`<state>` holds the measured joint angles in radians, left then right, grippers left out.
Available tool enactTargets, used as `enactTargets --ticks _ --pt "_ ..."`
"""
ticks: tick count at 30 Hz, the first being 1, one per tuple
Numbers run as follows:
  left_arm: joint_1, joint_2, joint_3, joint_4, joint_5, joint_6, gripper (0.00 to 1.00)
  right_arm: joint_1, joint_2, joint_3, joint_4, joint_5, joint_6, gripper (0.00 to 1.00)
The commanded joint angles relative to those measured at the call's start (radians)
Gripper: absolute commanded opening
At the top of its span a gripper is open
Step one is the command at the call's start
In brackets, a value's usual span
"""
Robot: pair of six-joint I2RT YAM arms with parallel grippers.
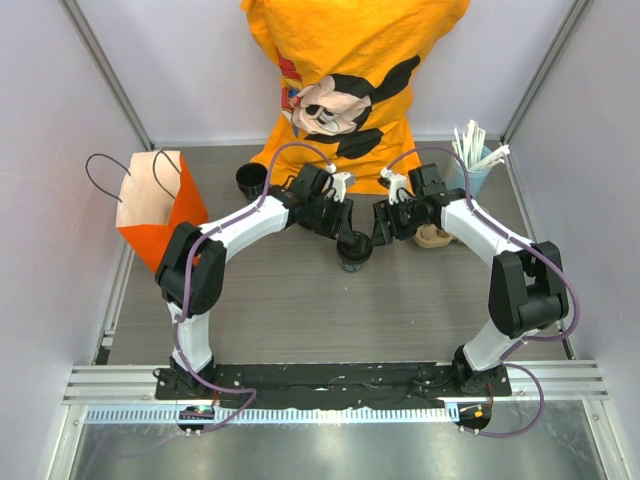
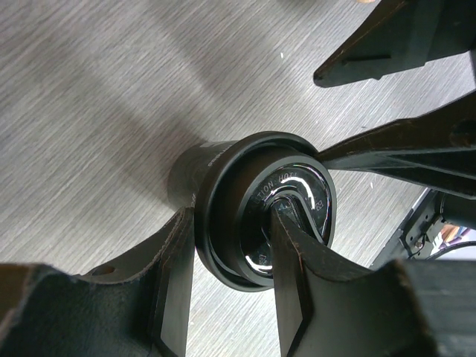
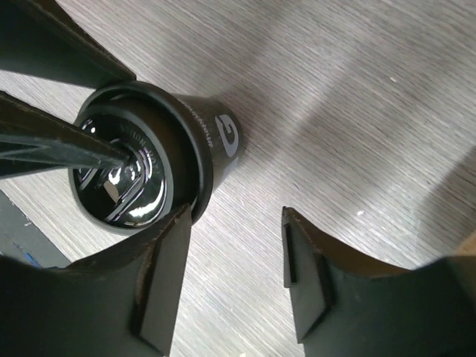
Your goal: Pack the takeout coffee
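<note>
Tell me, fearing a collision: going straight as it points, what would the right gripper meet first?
Probably tabletop, between the open fingers of the right gripper; one finger sits beside the lidded coffee cup and might scrape it.

At the left edge of the grey wood-grain tabletop (image 1: 330,310) we see an orange paper bag (image 1: 160,205) standing open, its dark cord handles arching upward. Toward the back, a black cup (image 1: 250,180) stands just beside an orange cloth (image 1: 345,80) printed with a cartoon mouse. At the back right, a pale blue holder (image 1: 478,172) carries white sticks, and a tan object (image 1: 435,237) lies near it.
</note>
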<state>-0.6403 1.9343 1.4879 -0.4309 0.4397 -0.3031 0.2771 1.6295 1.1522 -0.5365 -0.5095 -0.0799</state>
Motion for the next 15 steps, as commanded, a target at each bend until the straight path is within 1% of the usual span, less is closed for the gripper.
enactTargets --ticks 1,2,4,9,12,13,15 --pt "-0.004 0.069 -0.066 -0.077 -0.199 0.111 0.0 -0.004 -0.052 0.09 -0.063 0.008 -0.044 0.6" --pt "-0.004 0.066 -0.067 -0.077 -0.197 0.11 0.0 -0.006 -0.063 0.102 -0.08 0.0 -0.052 0.63" --pt "-0.004 0.06 -0.067 -0.069 -0.193 0.107 0.0 -0.007 -0.075 0.125 -0.088 -0.026 -0.058 0.65" --pt "-0.001 0.049 -0.067 -0.06 -0.179 0.104 0.09 -0.013 -0.114 0.144 -0.106 -0.063 -0.067 0.68" --pt "0.002 0.043 -0.071 -0.055 -0.165 0.104 0.22 -0.018 -0.132 0.15 -0.114 -0.075 -0.07 0.69" --pt "0.005 0.042 -0.071 -0.054 -0.161 0.102 0.28 -0.018 -0.137 0.153 -0.115 -0.077 -0.07 0.69" --pt "0.011 0.035 -0.074 -0.048 -0.147 0.099 0.35 -0.021 -0.141 0.153 -0.12 -0.078 -0.073 0.7"
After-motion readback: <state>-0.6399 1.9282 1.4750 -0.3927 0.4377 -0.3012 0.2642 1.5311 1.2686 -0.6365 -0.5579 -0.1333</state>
